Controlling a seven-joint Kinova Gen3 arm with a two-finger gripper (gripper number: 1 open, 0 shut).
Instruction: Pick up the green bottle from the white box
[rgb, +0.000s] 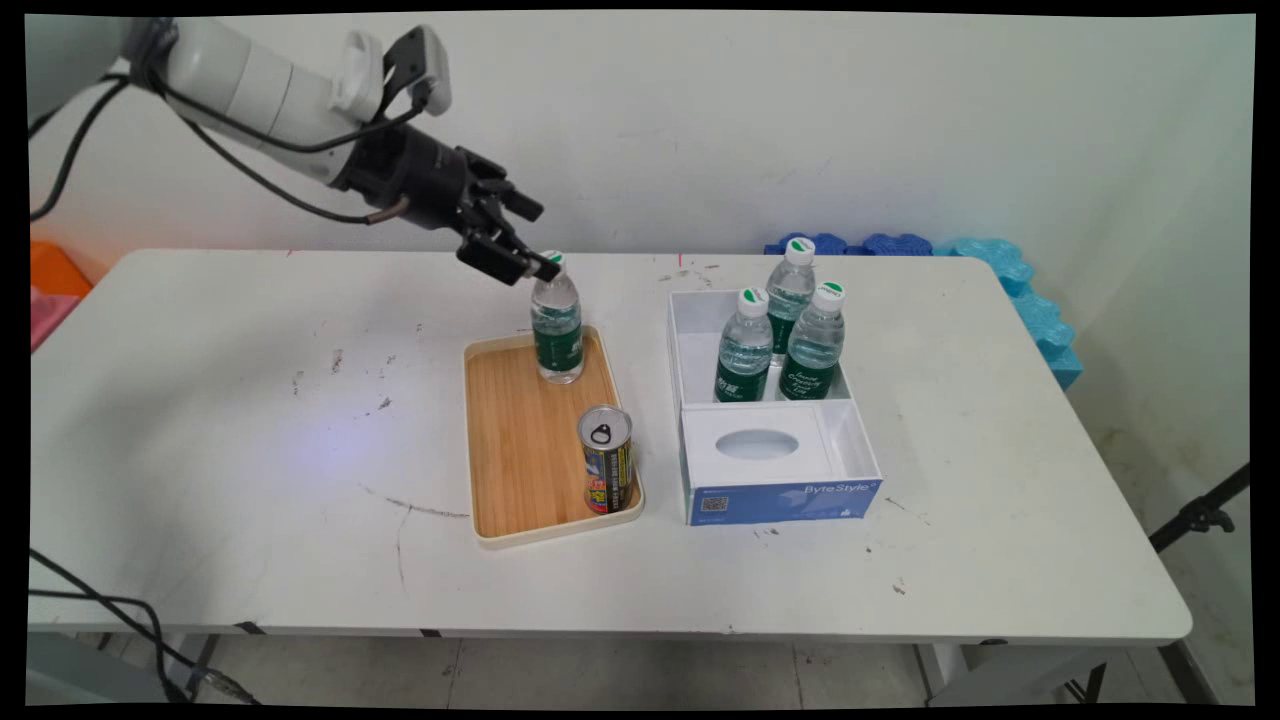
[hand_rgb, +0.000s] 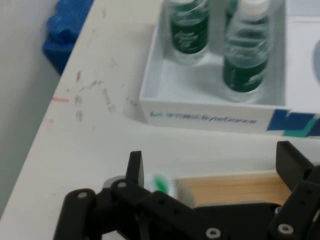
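Hanging above the far end of the bamboo tray (rgb: 520, 450), the black pincer (rgb: 527, 238) points down and to the right, and its jaws stand wide apart. One finger (hand_rgb: 134, 167) shows at the left of the hand view and the other finger (hand_rgb: 295, 165) at the right, with a broad gap between them. Just below the fingertips is the white cap of a water bottle (rgb: 556, 325) with a green label, which stands upright on the far end of the tray. In the main view the lower fingertip seems to touch the cap or to be just beside it; I cannot tell which. In the hand view the cap (hand_rgb: 162, 184) lies low between the fingers, near the left one, and no finger closes on it.

Further below the pincer, at the near right corner of the same tray, a drink can (rgb: 606, 458) stands upright with its pull tab on top. To the right of the pincer, well apart from it, is a white and blue box (rgb: 690, 340) lettered ByteStyle. Its far compartment holds three more water bottles (rgb: 790, 335), all upright and close together. Its near part is covered by a white panel with an oval opening (rgb: 757, 444). Everything stands on the white table (rgb: 250, 450).
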